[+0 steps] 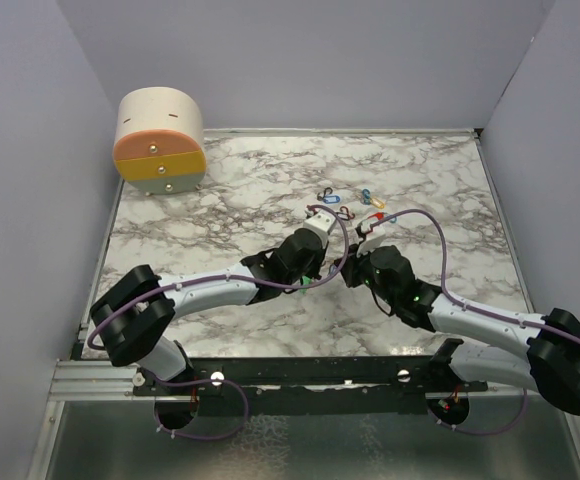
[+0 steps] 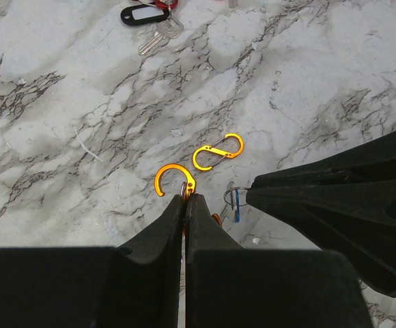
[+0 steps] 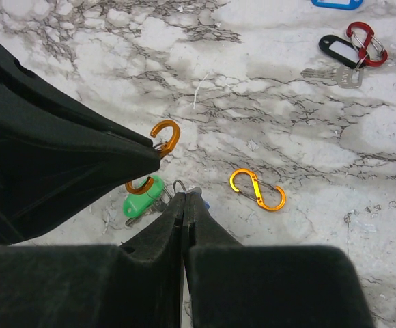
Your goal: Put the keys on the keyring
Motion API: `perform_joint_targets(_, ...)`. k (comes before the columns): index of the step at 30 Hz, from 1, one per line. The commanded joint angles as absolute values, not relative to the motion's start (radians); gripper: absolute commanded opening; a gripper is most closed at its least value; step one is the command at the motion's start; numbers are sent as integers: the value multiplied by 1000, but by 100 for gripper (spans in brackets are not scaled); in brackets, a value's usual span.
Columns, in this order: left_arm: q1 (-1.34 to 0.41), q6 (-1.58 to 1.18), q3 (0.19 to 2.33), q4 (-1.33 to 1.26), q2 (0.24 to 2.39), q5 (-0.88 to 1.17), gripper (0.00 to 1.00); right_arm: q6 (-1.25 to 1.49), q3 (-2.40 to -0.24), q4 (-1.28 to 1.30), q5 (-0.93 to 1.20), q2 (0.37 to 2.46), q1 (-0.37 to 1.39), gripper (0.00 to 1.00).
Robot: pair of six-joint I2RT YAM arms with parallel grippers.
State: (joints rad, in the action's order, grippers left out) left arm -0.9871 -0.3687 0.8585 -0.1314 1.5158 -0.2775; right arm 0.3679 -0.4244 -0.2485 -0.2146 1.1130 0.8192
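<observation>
My left gripper is shut on an orange S-shaped keyring, whose open upper hook sticks out past the fingertips. In the right wrist view the same keyring shows at the left fingers, with a green-tagged key at its lower hook. My right gripper is shut on a blue key by its small wire ring, just right of the keyring; the blue key is mostly hidden. The two grippers meet tip to tip at mid-table.
A second orange S-clip lies on the marble just beyond the grippers. Farther off lie a black-tagged key, a red clip and a blue tag. A round drawer box stands at the back left.
</observation>
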Motion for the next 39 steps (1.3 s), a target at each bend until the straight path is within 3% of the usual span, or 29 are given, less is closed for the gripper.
perform_joint_targets(1,-999,-375,895,-136,1536,-264,0,347,-447,-314,-242,1114,825,1)
perform_joint_targets(39,-1009,-356,930,-129,1562,-278,0,325,-440,-332,-191,1115,825,1)
